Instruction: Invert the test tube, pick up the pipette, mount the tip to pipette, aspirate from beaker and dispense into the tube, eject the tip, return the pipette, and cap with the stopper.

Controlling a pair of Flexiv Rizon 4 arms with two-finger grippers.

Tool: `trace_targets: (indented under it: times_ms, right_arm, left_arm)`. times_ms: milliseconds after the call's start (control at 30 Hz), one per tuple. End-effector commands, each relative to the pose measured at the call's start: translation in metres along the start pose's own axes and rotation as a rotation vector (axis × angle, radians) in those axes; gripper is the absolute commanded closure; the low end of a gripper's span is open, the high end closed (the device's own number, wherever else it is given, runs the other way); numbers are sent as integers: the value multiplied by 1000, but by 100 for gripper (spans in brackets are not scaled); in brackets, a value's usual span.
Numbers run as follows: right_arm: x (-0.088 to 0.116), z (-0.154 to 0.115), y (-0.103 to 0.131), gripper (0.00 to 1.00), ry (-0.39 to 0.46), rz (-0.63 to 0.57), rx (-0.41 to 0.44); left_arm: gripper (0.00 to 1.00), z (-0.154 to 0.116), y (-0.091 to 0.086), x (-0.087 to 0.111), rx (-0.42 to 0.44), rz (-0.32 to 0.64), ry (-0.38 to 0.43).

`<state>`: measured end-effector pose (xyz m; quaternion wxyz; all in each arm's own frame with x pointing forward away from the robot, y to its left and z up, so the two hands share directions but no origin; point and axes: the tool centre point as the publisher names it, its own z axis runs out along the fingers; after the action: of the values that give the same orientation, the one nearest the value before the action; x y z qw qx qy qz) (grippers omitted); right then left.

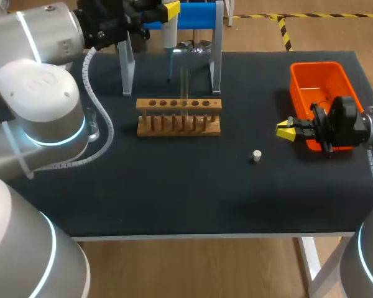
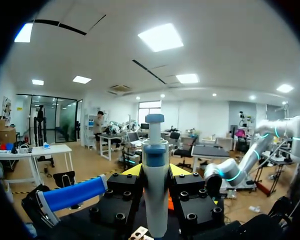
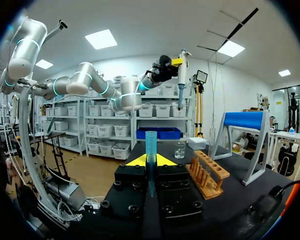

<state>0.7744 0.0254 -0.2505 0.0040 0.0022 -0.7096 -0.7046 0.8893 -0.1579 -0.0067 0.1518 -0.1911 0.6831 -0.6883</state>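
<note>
White pipette (image 2: 156, 200) with a blue collar stands upright, clamped in the left tool (image 2: 156, 171); translucent blue tip (image 3: 150, 142) gripped upright in the right tool (image 3: 150, 160); small white stopper (image 1: 257, 156) lies on the dark counter (image 1: 174, 192), near the wooden rack (image 1: 179, 117)

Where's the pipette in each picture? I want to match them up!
Head view: pipette at the table's far side, in the left gripper.
Left wrist view: pipette upright in that gripper.
Right wrist view: pipette held high, beyond the wooden rack.
Shared landmark: the stand's blue bar.
</note>
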Motion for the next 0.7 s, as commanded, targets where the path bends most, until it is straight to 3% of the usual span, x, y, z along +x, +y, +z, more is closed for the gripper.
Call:
trace_targets:
  times_ms: [33, 133, 500, 700]
  right_arm:
    - [1, 0, 0, 100, -1, 0, 2]
    - [1, 0, 0, 100, -1, 0, 2]
    - [1, 0, 0, 100, -1, 0, 2]
    - [1, 0, 0, 100, -1, 0, 2]
  left_arm:
    - [100, -3, 2, -4, 25, 1, 173]
    - [100, -3, 2, -4, 25, 1, 173]
    - [100, -1, -17, 47, 21, 50, 341]
    - [100, 5, -16, 68, -5, 85, 349]
